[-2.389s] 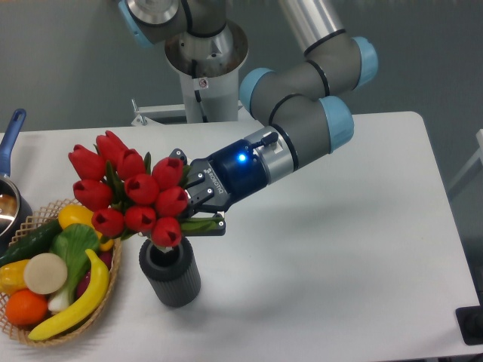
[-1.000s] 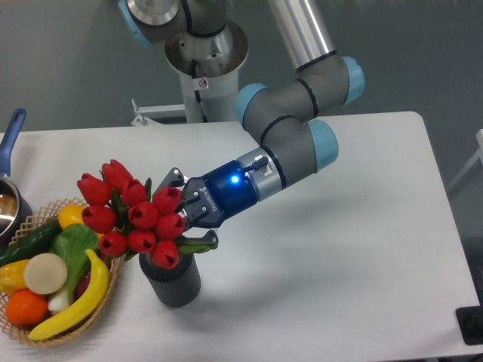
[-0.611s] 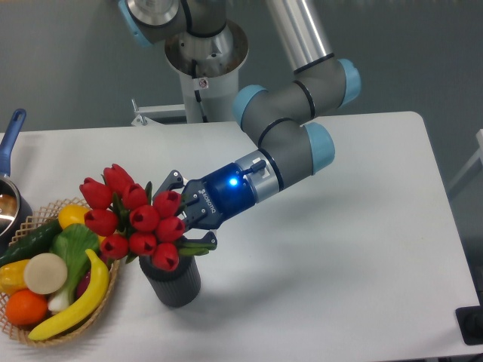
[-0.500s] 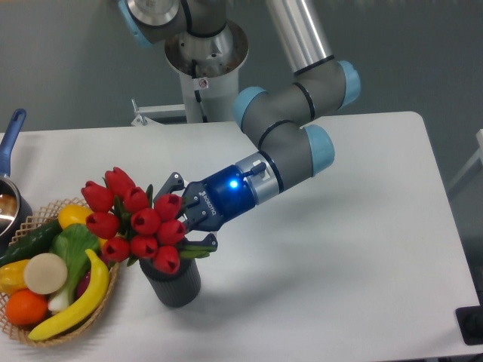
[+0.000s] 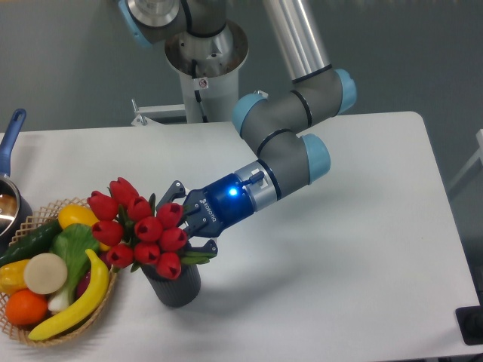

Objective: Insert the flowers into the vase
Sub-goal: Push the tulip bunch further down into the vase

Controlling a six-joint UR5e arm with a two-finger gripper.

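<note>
The flowers (image 5: 139,226), a tight bunch of red tulips with green leaves, tilt to the left over the vase (image 5: 175,286), a small dark ribbed cylinder near the table's front left. The blooms hide the vase's mouth, so the stems' ends are hidden. My gripper (image 5: 189,226) comes in from the right, low and nearly level, and is shut on the green stems just above the vase's rim.
A woven basket (image 5: 113,283) with a banana, orange, cucumber and other fruit and vegetables stands just left of the vase, below the bunch's lower blooms. A pot with a blue handle (image 5: 10,139) is at the far left edge. The arm's base (image 5: 204,68) stands at the table's back.
My gripper has moved down and a little to the left with the flowers. The bunch has sunk lower over the vase, and the arm's elbow has shifted left.
</note>
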